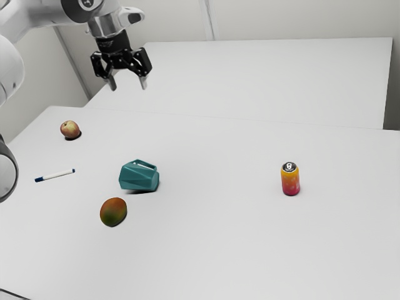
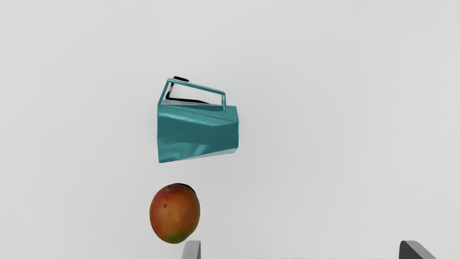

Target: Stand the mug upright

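Mug (image 1: 139,177) is on its side on the table (image 1: 225,250), handle (image 2: 196,86) facing away from the nearby mango (image 1: 113,212). My gripper (image 1: 128,87) is open & empty, well above. Can't tell for sure which end is the mouth, so I'd confirm that b4 turning. Best bet: come down w/ fingers straddling the body, clear of mango, squeeze gently, lift a bit, tip it base-down, then release only once base is flat, else it may topple.
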You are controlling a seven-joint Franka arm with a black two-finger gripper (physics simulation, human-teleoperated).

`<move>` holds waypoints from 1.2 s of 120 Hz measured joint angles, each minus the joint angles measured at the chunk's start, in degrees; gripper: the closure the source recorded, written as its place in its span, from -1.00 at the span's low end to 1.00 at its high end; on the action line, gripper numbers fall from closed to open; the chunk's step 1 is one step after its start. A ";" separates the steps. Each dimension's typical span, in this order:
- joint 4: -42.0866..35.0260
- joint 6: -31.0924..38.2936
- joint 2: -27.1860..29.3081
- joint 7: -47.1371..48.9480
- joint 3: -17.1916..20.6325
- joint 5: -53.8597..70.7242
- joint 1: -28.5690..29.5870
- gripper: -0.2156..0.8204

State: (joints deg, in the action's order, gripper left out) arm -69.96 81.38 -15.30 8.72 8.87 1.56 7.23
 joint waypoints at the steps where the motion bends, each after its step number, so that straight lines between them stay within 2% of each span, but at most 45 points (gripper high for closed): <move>1: 0.00 0.02 -0.01 -0.09 0.00 -0.12 0.02 -0.58; 21: -1.68 0.55 0.62 -1.98 -1.06 -1.64 0.26 -0.58; 24: -2.61 0.68 0.90 -2.27 -3.18 -2.82 -0.35 -0.58; 33: -9.60 2.48 2.33 -3.95 -14.40 -9.90 -3.82 -0.58; 41: -15.83 4.75 2.60 -6.86 -22.57 -18.07 -4.40 -0.58; 49: -20.38 6.62 2.49 -10.76 -28.45 -25.95 -4.19 -0.58; 56: -24.37 8.13 2.14 -14.74 -31.17 -32.93 -3.16 -0.58; 68: -28.32 9.91 -0.63 -21.99 -32.41 -43.10 -1.05 -0.58; 97: -29.26 11.27 -11.15 -38.60 -32.56 -57.94 3.21 -0.58; 124: -35.25 10.49 -13.15 -50.51 -32.24 -66.81 3.43 -0.58; 144: -36.79 10.14 -13.31 -57.01 -30.46 -69.93 2.90 -0.58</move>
State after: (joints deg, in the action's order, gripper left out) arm -106.75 91.51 -28.61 -48.29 -21.59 -68.37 10.13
